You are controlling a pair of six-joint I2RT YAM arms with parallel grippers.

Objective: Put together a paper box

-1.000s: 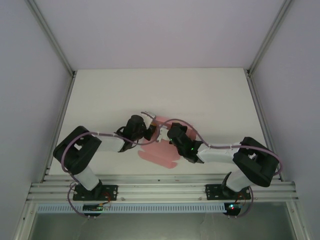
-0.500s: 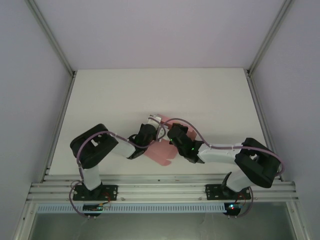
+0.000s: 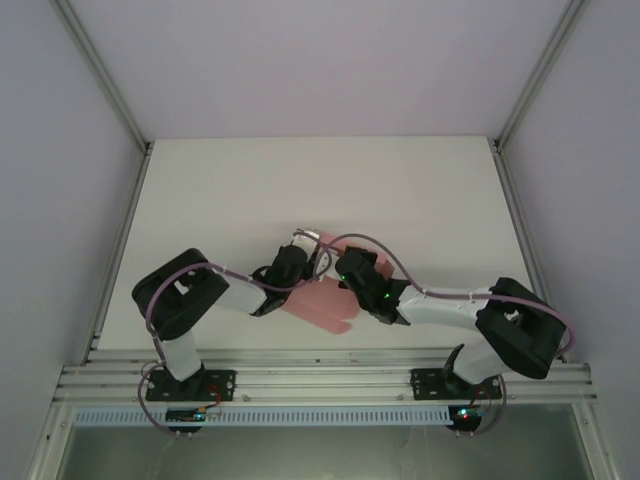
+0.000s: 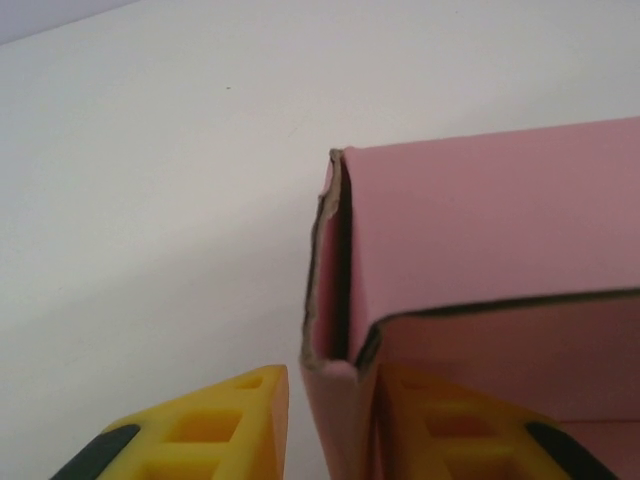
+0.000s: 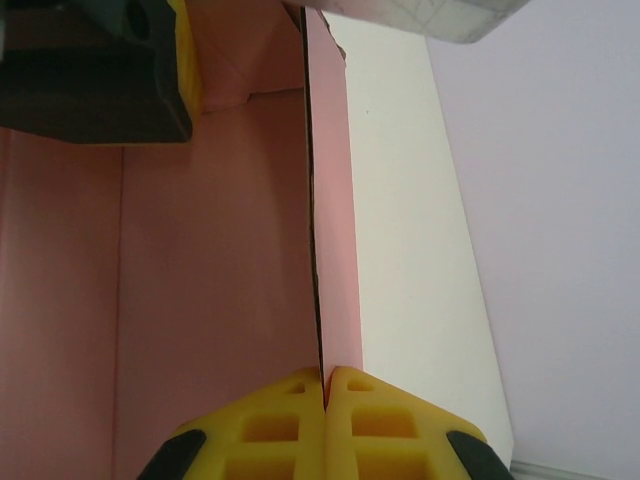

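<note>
The right gripper [image 5: 325, 378] is pinched shut on the thin raised edge of the paper box [image 5: 220, 250], its two yellow pads meeting flat on the card. The left gripper [image 4: 335, 400] stands with its jaws parted astride a folded-up corner wall: one finger [image 4: 215, 430] sits just clear of the outer face, the other is tucked inside the pink fold, so it reads as open rather than clamped. From that gripper the box [image 4: 500, 230] spreads away to its right, the upright corner crease running straight ahead between the fingers. That is the relation the next fold or tuck would likely turn on. From above, both grippers meet at the far end of the card [image 3: 320, 305], left [image 3: 305, 250] and right [image 3: 332, 262] almost touching. The pink sheet's long axis slants from them toward the near edge of the desk [image 3: 400, 190]; neither arm is clearly nearer. Compared with a second ago, the left arm's elbow has swung inward and its gripper has turned almost in place. The visible pink patch is narrower and more gathered, while the right arm has hardly shifted.
</note>
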